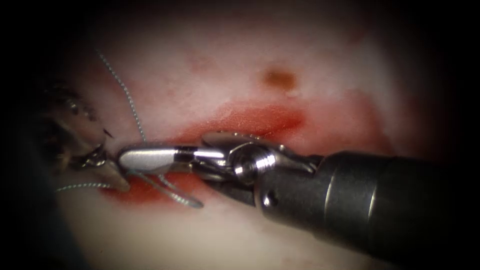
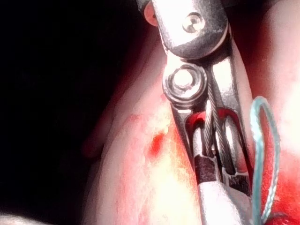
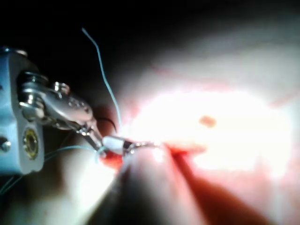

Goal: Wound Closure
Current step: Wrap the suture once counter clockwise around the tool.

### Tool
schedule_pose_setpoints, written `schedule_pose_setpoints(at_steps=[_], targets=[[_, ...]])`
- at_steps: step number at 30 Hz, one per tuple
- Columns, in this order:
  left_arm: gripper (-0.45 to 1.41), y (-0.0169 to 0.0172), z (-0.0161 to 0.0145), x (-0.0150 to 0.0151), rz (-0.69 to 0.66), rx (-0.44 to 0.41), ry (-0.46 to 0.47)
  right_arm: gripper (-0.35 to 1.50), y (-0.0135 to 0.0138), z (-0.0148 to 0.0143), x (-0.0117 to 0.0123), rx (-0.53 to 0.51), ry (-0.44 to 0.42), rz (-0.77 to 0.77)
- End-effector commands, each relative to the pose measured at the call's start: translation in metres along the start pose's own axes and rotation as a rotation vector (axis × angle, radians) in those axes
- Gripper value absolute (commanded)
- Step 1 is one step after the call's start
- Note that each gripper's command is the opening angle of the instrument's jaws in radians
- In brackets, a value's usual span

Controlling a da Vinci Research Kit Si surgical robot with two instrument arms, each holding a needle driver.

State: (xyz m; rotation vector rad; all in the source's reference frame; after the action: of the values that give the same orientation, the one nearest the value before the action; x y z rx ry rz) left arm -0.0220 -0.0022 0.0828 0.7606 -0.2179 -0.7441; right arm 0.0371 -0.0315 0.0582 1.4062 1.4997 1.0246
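The tissue [image 1: 210,75] has a red cut [image 1: 260,120] running from lower left to upper right. My right tool [image 1: 122,160] comes in along the cut, its jaws shut and pointing left. Blue-grey thread [image 1: 131,102] drops from the upper left, passes behind these jaws and loops below them [image 1: 186,201]. My left tool [image 1: 95,158] sits in shadow at the cut's left end, tip to tip with the right one. Its jaws look shut on the needle [image 1: 107,132], whose dark point stands free of the tissue. In the right wrist view the left tool [image 3: 95,137] meets my right jaws [image 3: 117,143], the needle [image 3: 108,122] arching above.
Red fluid [image 1: 145,192] pools at the cut's lower left end. A brown spot [image 1: 279,78] marks the tissue above the cut. In the left wrist view a thread loop [image 2: 262,154] lies beside a tool's wrist [image 2: 185,83] over reddened tissue.
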Motion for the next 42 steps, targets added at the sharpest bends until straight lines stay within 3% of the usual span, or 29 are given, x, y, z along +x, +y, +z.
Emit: schedule_pose_setpoints(at_steps=[1, 6, 14, 16, 19, 21, 28, 32, 42], targets=[[-0.45, 0.0002, -0.0015, -0.0008, 0.009, 0.004, -0.005, -0.35, -0.0008, 0.0012, 0.0016, -0.023, -0.020, -0.028], [-0.45, -0.0001, -0.0037, -0.0009, 0.024, 0.020, -0.025, -0.35, -0.0012, 0.0008, 0.0020, -0.085, -0.063, -0.074], [-0.45, -0.0001, -0.0044, -0.0010, 0.015, 0.007, -0.046, -0.35, -0.0018, 0.0008, 0.0023, -0.108, -0.106, -0.097], [-0.45, -0.0001, -0.0039, -0.0012, 0.010, -0.018, -0.047, -0.35, -0.0020, 0.0011, 0.0020, -0.085, -0.124, -0.092], [-0.45, 0.0005, -0.0025, -0.0016, 0.077, -0.148, -0.041, -0.35, -0.0029, 0.0014, 0.0017, 0.004, -0.142, -0.028], [-0.45, 0.0005, -0.0024, -0.0018, 0.084, -0.149, -0.047, -0.35, -0.0032, 0.0016, 0.0015, 0.037, -0.141, -0.002], [-0.45, 0.0000, -0.0021, -0.0012, 0.079, -0.129, -0.049, -0.35, -0.0032, 0.0015, 0.0021, 0.104, -0.012, 0.029], [-0.45, -0.0010, -0.0013, -0.0008, 0.070, -0.109, -0.017, -0.35, -0.0029, 0.0003, 0.0026, 0.068, 0.084, 0.005], [-0.45, -0.0020, -0.0010, -0.0009, 0.026, -0.068, -0.030, -0.35, -0.0028, 0.0019, 0.0018, -0.018, 0.160, -0.104]])
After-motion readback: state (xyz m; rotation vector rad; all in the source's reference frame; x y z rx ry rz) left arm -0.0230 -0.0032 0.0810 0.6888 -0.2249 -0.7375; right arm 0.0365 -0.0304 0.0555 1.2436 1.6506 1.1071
